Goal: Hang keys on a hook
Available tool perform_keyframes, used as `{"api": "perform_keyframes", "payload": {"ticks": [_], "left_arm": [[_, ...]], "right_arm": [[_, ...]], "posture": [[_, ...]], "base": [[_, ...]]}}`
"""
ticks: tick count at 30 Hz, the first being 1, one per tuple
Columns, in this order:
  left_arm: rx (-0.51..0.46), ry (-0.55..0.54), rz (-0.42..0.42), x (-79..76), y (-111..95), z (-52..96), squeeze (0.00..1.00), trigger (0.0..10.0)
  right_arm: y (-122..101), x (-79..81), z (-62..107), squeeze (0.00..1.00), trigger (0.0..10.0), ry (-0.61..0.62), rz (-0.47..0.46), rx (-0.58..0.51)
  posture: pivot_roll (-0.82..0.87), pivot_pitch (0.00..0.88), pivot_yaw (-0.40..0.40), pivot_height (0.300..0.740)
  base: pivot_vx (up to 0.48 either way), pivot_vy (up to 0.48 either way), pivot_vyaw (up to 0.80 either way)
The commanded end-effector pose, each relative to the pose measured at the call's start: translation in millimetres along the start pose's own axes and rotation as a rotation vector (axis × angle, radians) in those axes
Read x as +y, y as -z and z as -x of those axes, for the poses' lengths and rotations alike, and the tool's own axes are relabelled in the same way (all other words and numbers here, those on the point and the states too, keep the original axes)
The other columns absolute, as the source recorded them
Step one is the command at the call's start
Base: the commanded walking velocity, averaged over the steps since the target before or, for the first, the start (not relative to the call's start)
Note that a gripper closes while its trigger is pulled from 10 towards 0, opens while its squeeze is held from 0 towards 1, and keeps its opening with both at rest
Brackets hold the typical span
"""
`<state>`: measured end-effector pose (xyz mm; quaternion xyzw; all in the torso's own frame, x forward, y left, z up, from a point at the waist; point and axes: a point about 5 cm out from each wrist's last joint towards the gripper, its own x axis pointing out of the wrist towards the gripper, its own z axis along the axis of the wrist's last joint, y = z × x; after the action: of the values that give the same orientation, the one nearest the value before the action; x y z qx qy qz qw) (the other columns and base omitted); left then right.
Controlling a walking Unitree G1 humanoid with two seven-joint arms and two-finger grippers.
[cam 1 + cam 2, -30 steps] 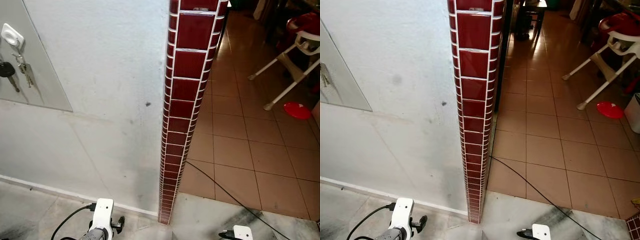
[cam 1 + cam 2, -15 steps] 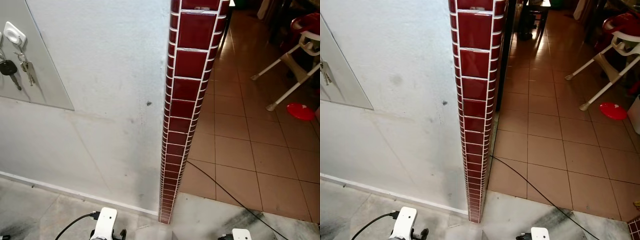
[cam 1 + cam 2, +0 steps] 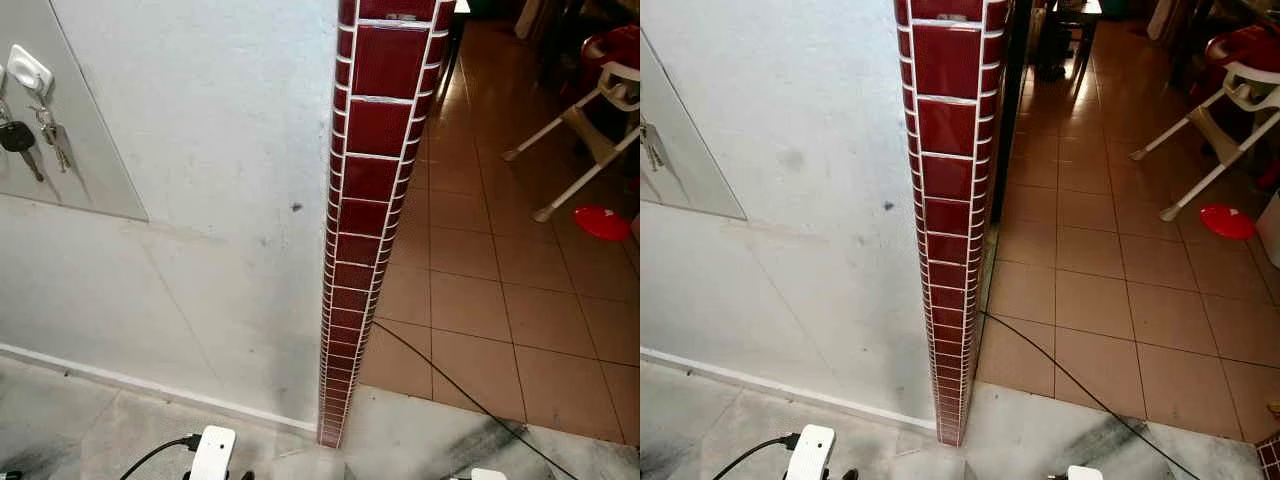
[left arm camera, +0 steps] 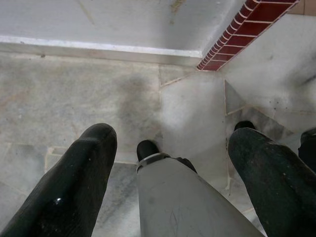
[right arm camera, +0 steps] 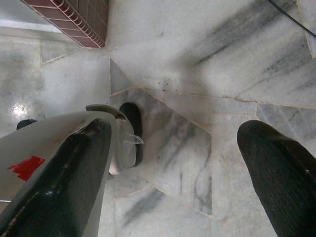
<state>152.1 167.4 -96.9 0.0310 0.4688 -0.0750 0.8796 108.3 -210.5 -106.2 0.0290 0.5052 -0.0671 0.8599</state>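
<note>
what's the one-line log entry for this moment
keys: on white hook, wall panel | left gripper: open, empty, aimed at floor | right gripper: open, empty, aimed at floor

I see the keys (image 3: 47, 133) hanging on a hook (image 3: 27, 70) far left, the tiled pillar (image 3: 372, 210) centre, a high chair (image 3: 590, 110) far right.

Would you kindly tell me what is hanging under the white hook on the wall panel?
Under the white hook hang silver keys; a black-headed key hangs beside them. The picture's edge hides its hanger.
</note>
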Motion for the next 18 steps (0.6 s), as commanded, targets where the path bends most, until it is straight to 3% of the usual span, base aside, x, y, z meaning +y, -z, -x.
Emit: {"api": "perform_keyframes", "payload": {"ticks": [1, 18], "left_arm": [[0.009, -0.019, 0.021, 4.0, 3.6, 1.4, 0.0, 10.0], [0.0, -0.026, 0.041, 6.5, 0.9, 1.1, 0.0, 10.0]], "right_arm": [[0.0, 1.9, -0.1, 0.0, 10.0, -0.005, -0.011, -0.004], [-17.7, 1.3, -4.1, 0.0, 10.0, -0.02, 0.034, -0.029]], "posture": [[-0.04, 0.0, 0.005, 0.74], [-0.03, 0.0, -0.004, 0.74]], "base": [[0.0, 0.0, 0.0], [0.0, 0.0, 0.0]]}}
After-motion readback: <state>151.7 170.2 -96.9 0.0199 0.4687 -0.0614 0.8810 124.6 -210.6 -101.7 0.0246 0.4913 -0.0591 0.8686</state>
